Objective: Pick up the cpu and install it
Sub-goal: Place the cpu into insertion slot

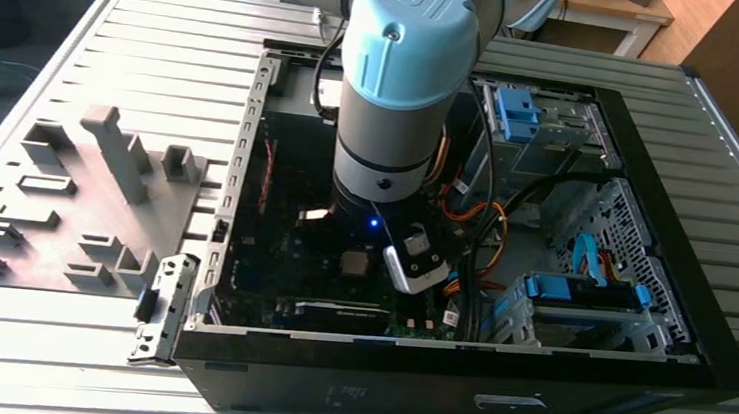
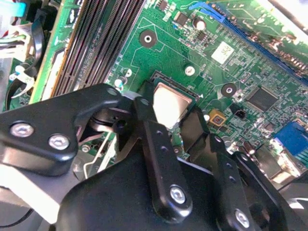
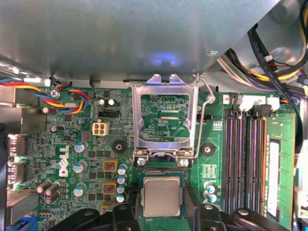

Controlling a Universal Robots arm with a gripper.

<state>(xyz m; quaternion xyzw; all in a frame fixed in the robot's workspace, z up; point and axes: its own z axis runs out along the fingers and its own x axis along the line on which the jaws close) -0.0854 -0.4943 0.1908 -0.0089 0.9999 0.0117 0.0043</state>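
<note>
Gripper (image 2: pixel 168 118) hangs low over the motherboard (image 3: pixel 82 144), its black body straddling the cpu (image 3: pixel 162 196) with one side on each flank of the chip. We cannot tell whether it is clamped on the chip's edges or standing free of them; the contact line is hidden by the gripper itself.

In both wrist views the cpu lies inside the socket's frame, silver-grey face up. To our eye it sits square and level with that frame.

Just beside the socket the metal socket bracket (image 3: pixel 163 120) stands raised, not over the chip, and its wire lever (image 3: pixel 207 110) is swung up alongside. The memory slots (image 3: pixel 245 154) run near the socket on one side.

We judge the picking up to be done and the seating to be the step in hand: the chip is in its place, but nothing holds it down yet. Whatever follows calls for care. The chip must stay flat in its frame, and any motion of the gripper away from it should run straight away from the board, since a sideways drag could shift the chip or catch the upright bracket.

Further out, the arm (image 1: pixel 401 79) reaches down into the open computer case (image 1: pixel 716 373), which lies on a slatted metal table (image 1: pixel 155 58). A grey fixture block (image 1: pixel 76 201) rests toward the exterior view's left.
</note>
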